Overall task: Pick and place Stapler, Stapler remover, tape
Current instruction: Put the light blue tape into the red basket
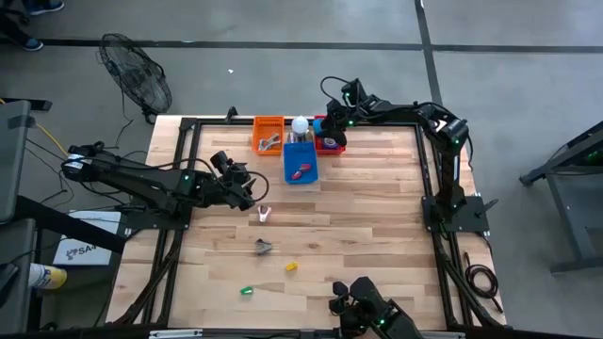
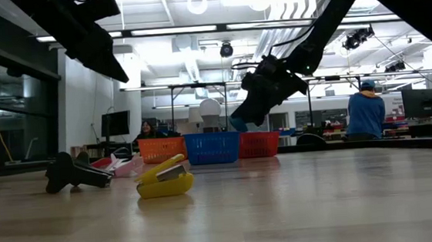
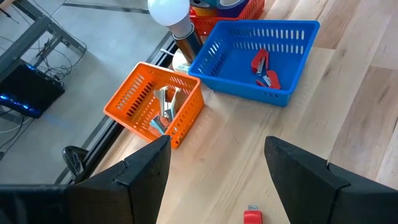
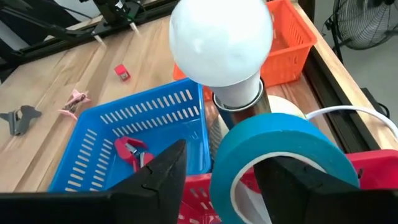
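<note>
A blue tape roll (image 4: 283, 140) stands tilted over the red basket (image 4: 373, 171) at the table's far edge. My right gripper (image 4: 221, 171) is open there. One finger (image 4: 155, 183) is outside the ring, clear of it, and the other (image 4: 311, 190) is in front of its hole. The roll's lower part is hidden. A yellow stapler (image 2: 165, 179) and a dark stapler remover (image 2: 70, 175) lie on the table. My left gripper (image 3: 214, 171) hovers open and empty over the table's left half (image 1: 252, 191). My right gripper has the roll's wall (image 4: 227, 168) between its fingers, which come slanting down from the table's right. A gap shows beside the outer finger. Whether the finger at the hole touches the roll, I cannot tell.
A blue basket (image 3: 292, 43) with red removers stands beside an orange basket (image 3: 127, 102) with silvery ones. A white bulb (image 4: 221, 40) rises between the baskets, close to my right gripper. On the open wood lie a pink piece (image 1: 265, 215), a green piece (image 1: 246, 292) and a small red one (image 3: 250, 216).
</note>
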Tool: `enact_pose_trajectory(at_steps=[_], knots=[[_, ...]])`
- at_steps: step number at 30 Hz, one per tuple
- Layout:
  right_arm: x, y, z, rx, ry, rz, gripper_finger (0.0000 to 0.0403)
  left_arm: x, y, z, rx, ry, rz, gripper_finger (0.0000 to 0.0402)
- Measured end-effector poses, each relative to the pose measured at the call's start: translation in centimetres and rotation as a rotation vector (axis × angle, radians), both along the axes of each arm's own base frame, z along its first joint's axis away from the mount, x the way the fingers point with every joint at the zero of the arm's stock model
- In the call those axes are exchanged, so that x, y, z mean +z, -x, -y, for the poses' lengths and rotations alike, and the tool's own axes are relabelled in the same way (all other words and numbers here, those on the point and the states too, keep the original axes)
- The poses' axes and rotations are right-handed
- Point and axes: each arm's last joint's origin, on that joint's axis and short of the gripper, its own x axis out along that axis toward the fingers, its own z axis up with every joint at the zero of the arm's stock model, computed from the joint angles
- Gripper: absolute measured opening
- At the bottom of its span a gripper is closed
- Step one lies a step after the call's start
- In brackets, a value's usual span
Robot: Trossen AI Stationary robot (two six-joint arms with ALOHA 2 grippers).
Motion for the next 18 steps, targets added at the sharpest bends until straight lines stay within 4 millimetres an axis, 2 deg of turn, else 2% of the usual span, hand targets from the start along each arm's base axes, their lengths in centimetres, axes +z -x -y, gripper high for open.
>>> enact_pose_trajectory(at_steps=[18], knots=[[-0.3,0.14,0.11,-0.035,0.001,-0.036,0.0125,-0.03,-0.02,0.04,-0.013,0.015,-0.003,0.0255]])
